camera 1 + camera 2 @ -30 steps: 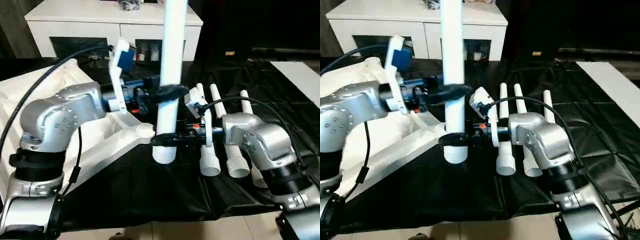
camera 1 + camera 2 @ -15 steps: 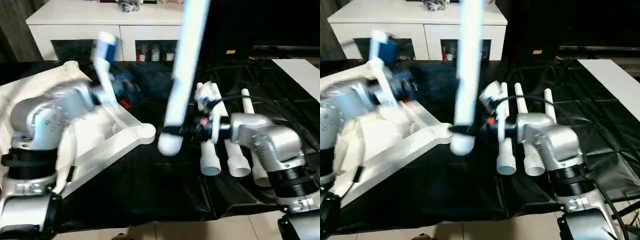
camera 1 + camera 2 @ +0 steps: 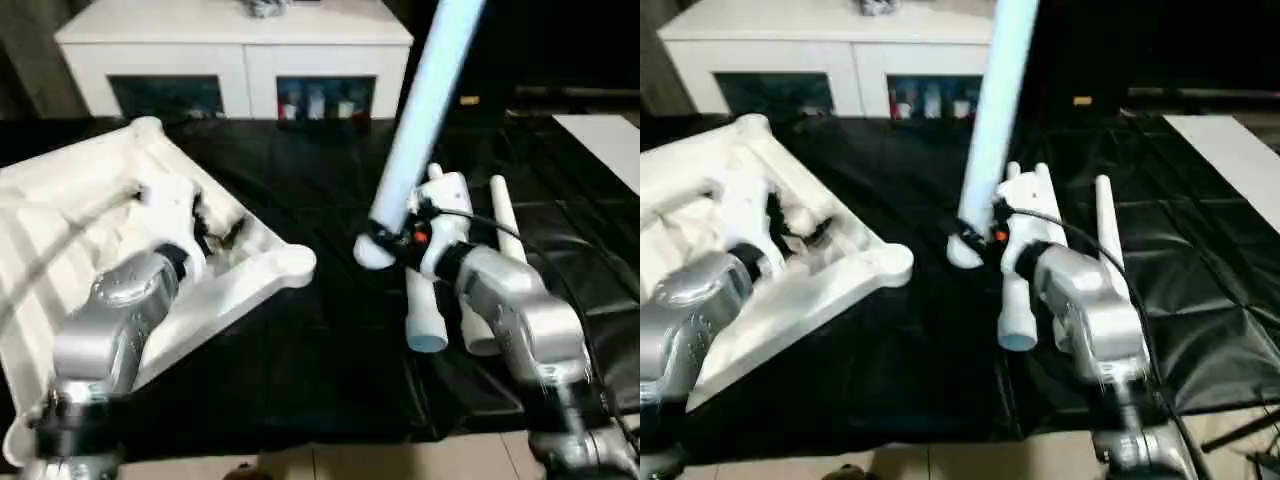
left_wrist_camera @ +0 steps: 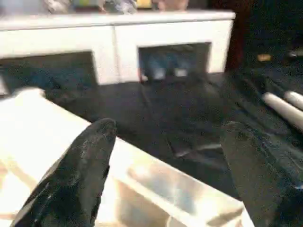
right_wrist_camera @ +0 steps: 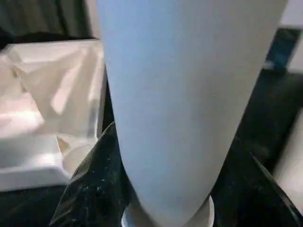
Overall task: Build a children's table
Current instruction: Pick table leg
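The right gripper clasps 1 white leg near its lower end (tilted up). The left gripper, fingers spread and empty, hovers over the upturned table top lying on the black-draped worktop.

White cabinet behind; black sheet below

Silver, rounded forearm casings on both sides, left forearm and right forearm, each with a smooth metallic sheen. Black ribbed collars near the lower joints. White wrist housings ahead of the forearms, with a small red marking on the right one. Thin black cable looping over the right wrist. Left gripper and right gripper with matte black, finely speckled, tapering fingers.
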Tool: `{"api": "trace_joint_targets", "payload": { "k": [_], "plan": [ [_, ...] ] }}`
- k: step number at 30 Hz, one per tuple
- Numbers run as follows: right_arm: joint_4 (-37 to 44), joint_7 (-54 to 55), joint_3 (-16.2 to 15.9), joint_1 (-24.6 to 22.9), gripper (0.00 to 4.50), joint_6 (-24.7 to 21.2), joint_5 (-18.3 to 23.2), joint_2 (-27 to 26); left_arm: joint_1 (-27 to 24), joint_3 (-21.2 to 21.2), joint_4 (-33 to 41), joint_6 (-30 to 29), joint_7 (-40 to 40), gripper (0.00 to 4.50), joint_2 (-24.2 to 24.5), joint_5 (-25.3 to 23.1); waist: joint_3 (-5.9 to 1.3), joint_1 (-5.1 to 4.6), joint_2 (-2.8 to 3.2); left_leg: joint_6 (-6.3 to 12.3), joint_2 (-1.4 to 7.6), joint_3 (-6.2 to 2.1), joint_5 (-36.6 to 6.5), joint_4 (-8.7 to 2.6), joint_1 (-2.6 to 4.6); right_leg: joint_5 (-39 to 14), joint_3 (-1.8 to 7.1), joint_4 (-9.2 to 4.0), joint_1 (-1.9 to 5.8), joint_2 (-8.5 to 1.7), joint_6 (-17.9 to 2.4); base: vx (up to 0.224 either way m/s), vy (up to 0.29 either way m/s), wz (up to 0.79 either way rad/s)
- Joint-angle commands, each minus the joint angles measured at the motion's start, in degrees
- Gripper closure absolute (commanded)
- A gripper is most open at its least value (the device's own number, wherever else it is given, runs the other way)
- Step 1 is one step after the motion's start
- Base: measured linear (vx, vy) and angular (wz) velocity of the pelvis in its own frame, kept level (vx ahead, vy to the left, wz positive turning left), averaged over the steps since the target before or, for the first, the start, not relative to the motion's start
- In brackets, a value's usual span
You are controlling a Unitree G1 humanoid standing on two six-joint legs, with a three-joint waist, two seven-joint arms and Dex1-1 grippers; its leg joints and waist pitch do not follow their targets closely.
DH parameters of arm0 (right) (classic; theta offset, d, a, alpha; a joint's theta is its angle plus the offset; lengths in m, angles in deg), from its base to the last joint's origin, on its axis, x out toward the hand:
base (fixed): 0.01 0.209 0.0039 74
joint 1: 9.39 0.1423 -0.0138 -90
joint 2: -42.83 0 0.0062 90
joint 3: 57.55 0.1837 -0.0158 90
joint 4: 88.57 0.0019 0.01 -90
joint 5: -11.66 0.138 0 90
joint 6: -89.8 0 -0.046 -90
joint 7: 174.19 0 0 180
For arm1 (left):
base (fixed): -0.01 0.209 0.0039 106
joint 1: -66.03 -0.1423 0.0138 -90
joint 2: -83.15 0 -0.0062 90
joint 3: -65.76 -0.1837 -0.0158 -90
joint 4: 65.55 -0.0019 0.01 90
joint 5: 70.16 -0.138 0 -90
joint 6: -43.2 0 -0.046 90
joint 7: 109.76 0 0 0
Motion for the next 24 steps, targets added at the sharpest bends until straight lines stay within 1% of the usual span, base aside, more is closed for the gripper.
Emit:
{"api": "trace_joint_targets", "payload": {
  "k": [1,2,3,4,5,6,7,8,9,10,11,12,13,14,15,16,17,18,19,20,21,22,23,24],
  "plan": [
    [1.7,1.9,-0.2,-0.7,2.60,2.1,-1.4,-0.5,-1.5,0.2,0.6,2.2,3.1,0.55,-0.8,-2.5,-3.91,-0.26,0.94,-4.01,0.92,-0.65,-16.5,-4.32,1.59,-8.7,1.49,-5.00,2.04,-2.92,-7.4,0.000,0.000,0.00],
    [1.5,2.9,-0.4,-1.6,2.60,3.3,-1.8,-1.6,-2.7,0.5,0.8,3.3,4.7,0.55,-1.0,-3.9,-3.81,-0.29,1.07,-4.18,0.90,-0.65,-16.9,-4.35,1.61,-9.4,1.51,-5.07,1.90,-2.86,-7.1,0.000,0.000,0.00],
    [1.4,3.6,-0.5,-2.0,2.60,4.1,-2.1,-2.3,-3.4,0.9,1.1,3.3,5.3,0.55,-1.5,-4.0,-3.74,-0.30,1.03,-4.22,0.93,-0.68,-17.3,-4.42,1.51,-10.1,1.52,-5.23,1.80,-2.90,-6.9,0.000,0.000,0.00],
    [1.3,4.7,-1.2,-2.5,2.60,5.4,-2.4,-3.6,-4.6,0.8,2.5,2.8,6.4,0.55,-1.8,-5.2,-3.48,-0.94,2.36,-1.42,0.10,-3.89,-21.1,-7.00,-1.28,-10.5,-2.56,-4.00,3.61,-2.72,-7.1,0.000,0.000,0.00],
    [1.3,5.2,-1.5,-2.6,2.60,5.9,-2.5,-4.3,-5.2,0.6,3.4,2.4,6.9,0.55,-1.7,-6.1,-3.79,-1.19,2.66,-1.42,0.54,-5.31,-24.0,-6.70,-0.52,-9.7,-3.22,-4.28,3.36,-2.70,-7.5,-0.021,-0.022,0.38],
    [1.6,5.6,-2.2,-2.8,2.60,6.4,-3.1,-4.6,-5.8,0.2,4.3,2.0,7.3,0.55,-2.0,-6.9,-3.86,-1.81,4.37,-1.40,0.96,-7.71,-27.9,-6.79,-0.24,-7.3,-4.51,-3.74,3.77,-2.44,-10.0,-0.021,-0.022,0.38],
    [1.6,5.9,-2.6,-2.9,2.60,6.4,-3.5,-4.8,-6.0,0.2,4.7,1.5,7.8,0.55,-2.3,-7.3,-3.81,-3.51,4.80,-0.43,2.72,-11.98,-29.8,-8.03,0.58,-3.6,-5.44,-1.84,3.59,-0.87,-12.4,0.005,-0.047,0.52],
    [1.4,5.9,-3.0,-2.7,2.60,6.7,-4.0,-4.7,-6.2,0.1,5.0,1.7,8.0,0.55,-2.3,-7.8,-3.30,-3.33,6.55,-0.28,3.22,-14.09,-31.7,-9.18,1.01,-5.0,-5.70,-0.11,3.31,-0.21,-12.8,-0.003,-0.089,0.52],
    [1.0,6.1,-3.2,-2.5,2.60,7.1,-4.5,-4.8,-6.2,0.2,5.2,1.7,8.3,0.55,-2.5,-7.9,-2.94,-3.83,6.23,1.52,3.89,-17.78,-33.3,-10.32,1.87,-8.5,-4.96,2.54,2.23,0.40,-14.2,-0.003,-0.089,0.52],
    [0.7,6.5,-3.0,-2.2,2.60,7.5,-4.7,-4.9,-6.1,0.6,5.4,1.1,8.6,0.55,-3.0,-7.3,-3.20,-3.60,6.25,2.26,1.14,-18.68,-32.3,-9.94,1.59,-9.3,-3.25,2.67,2.29,0.43,-14.0,-0.015,-0.134,0.62],
    [0.4,6.9,-2.8,-2.0,2.60,7.8,-4.8,-5.0,-6.1,0.9,5.6,0.6,8.9,0.55,-3.5,-6.8,-3.20,-3.60,6.25,2.26,1.14,-18.68,-32.3,-9.94,1.59,-9.3,-3.25,2.67,2.29,0.43,-14.0,-0.014,-0.185,0.72],
    [0.0,7.6,-2.0,-1.7,2.60,7.8,-4.4,-5.6,-5.8,1.0,5.6,-0.6,9.5,0.55,-3.7,-6.8,-2.66,-2.85,4.94,-0.01,-2.36,-13.66,-30.2,-5.09,1.25,-15.4,0.01,-4.79,1.75,-2.46,-19.3,-0.014,-0.185,0.72],
    [-0.5,8.0,-2.8,-1.4,2.60,8.8,-6.0,-5.0,-5.4,1.3,5.6,0.9,9.0,0.55,-3.9,-6.1,-1.95,-1.28,4.12,1.04,-5.84,-7.35,-21.5,6.55,2.69,-34.3,0.59,-10.73,0.63,-7.29,-19.5,-0.043,-0.209,0.50],
    [-0.9,7.9,-4.0,-1.2,2.60,10.0,-8.3,-4.0,-4.8,1.3,5.6,1.0,8.5,0.55,-4.0,-5.8,-1.51,-0.53,3.57,2.94,-4.91,-6.01,-14.2,7.46,0.61,-41.5,2.46,-11.04,2.37,-8.23,-15.9,-0.006,-0.176,0.03],
    [-0.8,7.6,-4.5,-1.4,2.60,10.3,-8.7,-3.7,-4.4,1.0,5.2,1.0,8.3,0.55,-3.9,-6.1,-1.87,1.28,3.42,3.32,-3.11,-6.34,-4.6,4.51,-3.28,-39.1,4.38,-8.17,5.32,-8.37,-6.3,-0.006,-0.176,0.03],
    [-0.8,7.6,-4.5,-1.4,2.60,10.3,-8.7,-3.7,-4.4,1.0,5.2,1.0,8.3,0.55,-3.9,-6.1,-2.93,2.49,3.78,4.27,-1.43,-6.32,-3.3,1.59,-1.62,-26.7,4.36,-6.58,4.62,-6.70,-2.7,0.018,-0.136,0.07],
    [-0.3,7.3,-4.3,-2.0,2.60,9.9,-7.8,-3.9,-4.1,0.3,4.5,1.2,7.7,0.55,-3.8,-6.7,-3.54,2.40,4.20,5.37,-1.17,-5.79,-1.3,1.02,-0.64,-19.6,3.59,-6.19,4.26,-5.64,-2.8,-0.034,-0.130,0.25],
    [0.6,7.0,-3.8,-2.7,2.60,9.6,-6.7,-4.1,-3.7,-0.5,3.6,1.6,7.4,0.55,-3.9,-7.3,-4.14,2.06,4.68,6.67,-1.03,-5.63,0.2,0.14,-0.65,-9.7,2.14,-4.54,4.23,-4.33,-4.3,-0.034,-0.130,0.25],
    [1.0,6.9,-3.7,-3.0,2.60,9.5,-6.4,-4.1,-3.6,-0.7,3.3,1.6,7.4,0.55,-4.0,-7.5,-4.05,2.34,4.61,8.60,-1.51,-5.05,-1.1,0.28,-1.37,-7.3,2.39,-4.77,4.67,-5.74,-5.2,-0.024,-0.090,0.10],
    [1.7,7.1,-3.3,-3.4,2.60,9.3,-6.1,-4.2,-3.4,-0.8,3.0,1.5,7.2,0.55,-4.3,-7.5,-3.95,2.56,3.90,9.61,-1.74,-4.91,-2.0,0.69,-1.73,-8.5,2.93,-5.23,4.96,-6.67,-5.4,0.000,0.000,0.00],
    [2.2,7.5,-2.9,-3.6,2.60,9.1,-5.9,-4.2,-3.1,-0.9,2.6,1.4,7.2,0.55,-4.7,-7.5,-3.85,3.34,3.15,10.64,-1.50,-5.25,-3.0,2.40,-2.27,-14.1,4.54,-6.11,5.36,-9.55,-6.3,0.000,0.000,0.00],
    [2.8,8.0,-2.2,-4.0,2.60,8.6,-5.3,-4.5,-2.8,-1.3,1.7,2.3,6.8,0.55,-4.9,-7.6,-3.87,3.85,3.10,10.72,-1.17,-5.59,-3.0,3.41,-2.72,-16.7,5.48,-6.39,5.58,-10.94,-7.0,0.000,0.000,0.00],
    [3.5,8.7,-1.3,-4.6,2.60,8.0,-4.7,-4.8,-2.3,-1.7,0.1,3.7,6.5,0.55,-5.4,-7.8,-3.69,4.15,3.06,10.34,-0.57,-6.39,-3.7,5.68,-3.88,-20.2,7.13,-7.07,5.72,-13.46,-8.9,-0.019,0.085,-0.04],
    [3.6,8.9,-1.2,-4.8,2.60,8.0,-4.6,-4.9,-2.2,-1.8,-0.2,4.1,6.4,0.55,-5.5,-7.8,-3.51,4.41,4.02,9.30,0.17,-7.51,-4.0,6.87,-4.59,-22.4,7.44,-7.26,5.57,-14.69,-11.3,-0.019,0.085,-0.04]
  ]
}}
